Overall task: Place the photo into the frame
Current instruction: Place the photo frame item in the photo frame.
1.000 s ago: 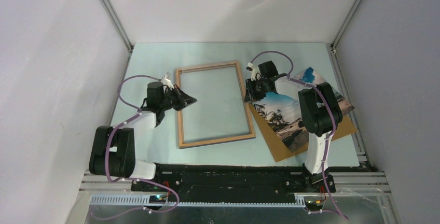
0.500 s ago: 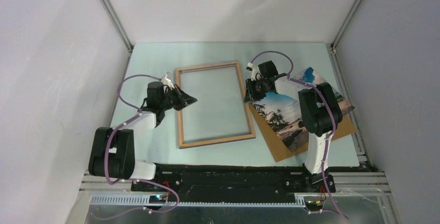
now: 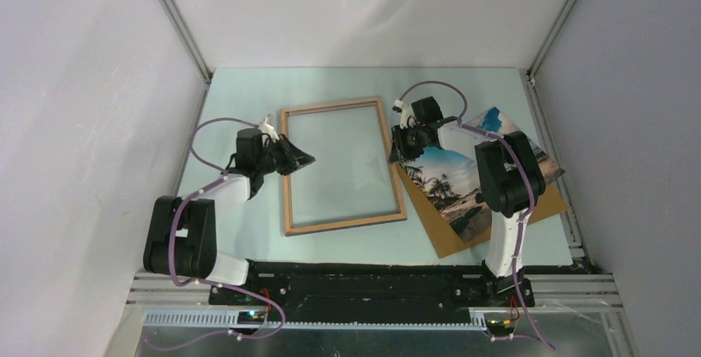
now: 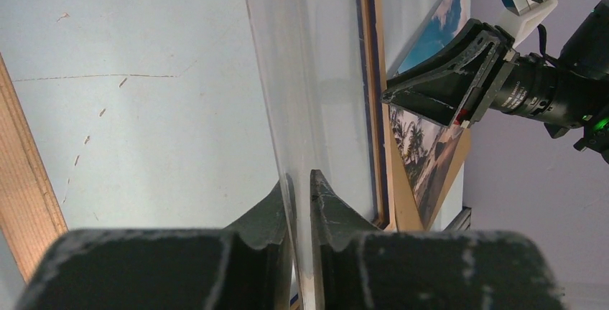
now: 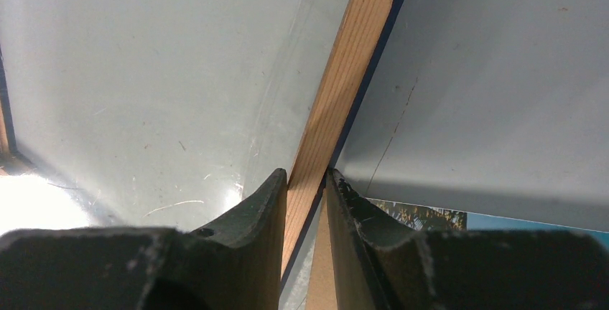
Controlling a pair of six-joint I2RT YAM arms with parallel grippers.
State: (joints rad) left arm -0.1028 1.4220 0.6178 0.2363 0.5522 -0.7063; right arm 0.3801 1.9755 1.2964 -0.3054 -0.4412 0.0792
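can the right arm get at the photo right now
Probably not yet. The right arm has its jaws shut on the frame at its right edge, so they are occupied. The photo lies face up on the brown board just beside them, likely an easy reach after letting go.

Left fingers [image 4: 262,218] nearly together; right fingers [image 5: 260,209] partly closed around the frame rail.

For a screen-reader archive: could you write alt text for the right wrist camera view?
The right end effector grips the wooden rail of a picture frame between its two fingers. The clear pane lies left of the rail, the pale table right, a strip of the beach photo below.
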